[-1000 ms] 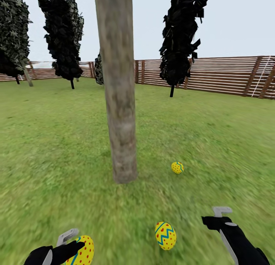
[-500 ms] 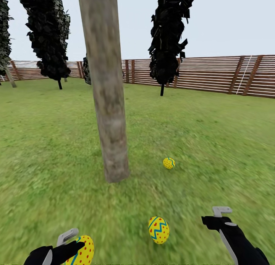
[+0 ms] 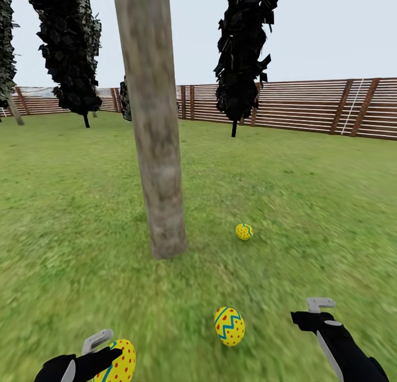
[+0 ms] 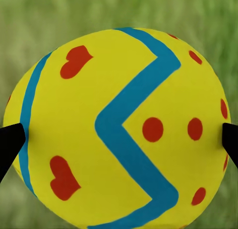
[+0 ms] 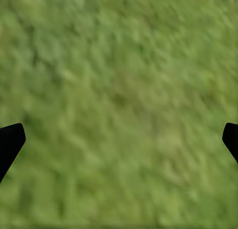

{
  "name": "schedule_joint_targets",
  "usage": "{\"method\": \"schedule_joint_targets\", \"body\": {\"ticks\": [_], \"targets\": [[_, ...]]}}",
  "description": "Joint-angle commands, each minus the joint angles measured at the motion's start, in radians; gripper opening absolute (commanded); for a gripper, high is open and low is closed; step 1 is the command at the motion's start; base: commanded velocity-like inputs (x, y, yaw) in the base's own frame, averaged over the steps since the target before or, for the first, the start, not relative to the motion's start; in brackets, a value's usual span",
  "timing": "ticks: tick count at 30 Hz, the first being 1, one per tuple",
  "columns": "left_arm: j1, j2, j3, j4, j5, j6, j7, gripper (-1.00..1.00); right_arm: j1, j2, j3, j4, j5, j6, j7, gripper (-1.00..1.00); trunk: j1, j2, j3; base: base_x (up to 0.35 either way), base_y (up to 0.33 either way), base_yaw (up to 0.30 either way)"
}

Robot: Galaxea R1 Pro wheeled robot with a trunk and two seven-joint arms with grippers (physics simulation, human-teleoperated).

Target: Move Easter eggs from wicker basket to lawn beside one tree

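Green lawn (image 3: pixel 309 205) runs out to a dark slat fence (image 3: pixel 309 109) under a pale sky, with slim dark trees (image 3: pixel 242 46) along the far side and the thick grey-brown tree (image 3: pixel 157 167) standing close ahead of me. Two Easter eggs already lie on the grass by that trunk: the farther egg (image 3: pixel 244 231) sits just to the right of its base, and the nearer egg (image 3: pixel 229 326) lies further out toward me, between my two arms. My left gripper (image 3: pixel 102 351) is clenched on the third egg (image 4: pixel 116 127), low at the near edge of the head view; in the left wrist view the dark fingertips (image 4: pixel 10 144) press it from either side, with blurred grass behind. My right gripper (image 3: pixel 320 310) hangs over bare grass with its jaws spread and nothing between them.

I judge this to be the last placement. Next I would bring the left arm down toward the grass near the trunk, get the egg low before letting go so it doesn't roll off, then release.

No brand, label or writing is legible anywhere; the eggs carry only blue zigzags, red dots and hearts
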Motion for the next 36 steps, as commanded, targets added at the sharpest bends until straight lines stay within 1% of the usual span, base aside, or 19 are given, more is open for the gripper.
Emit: {"method": "schedule_joint_targets", "body": {"ticks": [1, 2, 4, 10, 36], "targets": [[-0.001, -0.001, 0.005, -0.001, 0.002, 0.008, -0.004, -1.00, 0.000, 0.000, -0.001, -0.002, 0.004, 0.006, 0.001, 1.00, 0.004, -0.008, -0.004, 0.000, 0.000, 0.000], [-0.001, -0.001, 0.005, -0.001, 0.002, 0.008, -0.004, -1.00, 0.000, 0.000, -0.001, -0.002, 0.004, 0.006, 0.001, 1.00, 0.008, -0.015, -0.007, 0.000, 0.000, 0.000], [-0.001, -0.001, 0.005, -0.001, 0.002, 0.008, -0.004, -1.00, 0.000, 0.000, -0.001, -0.002, 0.004, 0.006, 0.001, 1.00, 0.008, -0.015, -0.015, 0.000, 0.000, 0.000], [-0.001, -0.001, 0.006, -0.002, 0.002, 0.008, -0.004, -1.00, 0.000, 0.011, -0.001, -0.002, 0.004, 0.006, 0.001, 1.00, 0.011, -0.017, -0.038, 0.000, 0.000, 0.000], [-0.001, -0.001, 0.006, -0.002, 0.003, 0.008, -0.004, -1.00, 0.000, 0.011, -0.001, -0.005, 0.004, 0.006, 0.002, 1.00, 0.023, -0.023, -0.139, 0.000, 0.000, 0.000]]}}
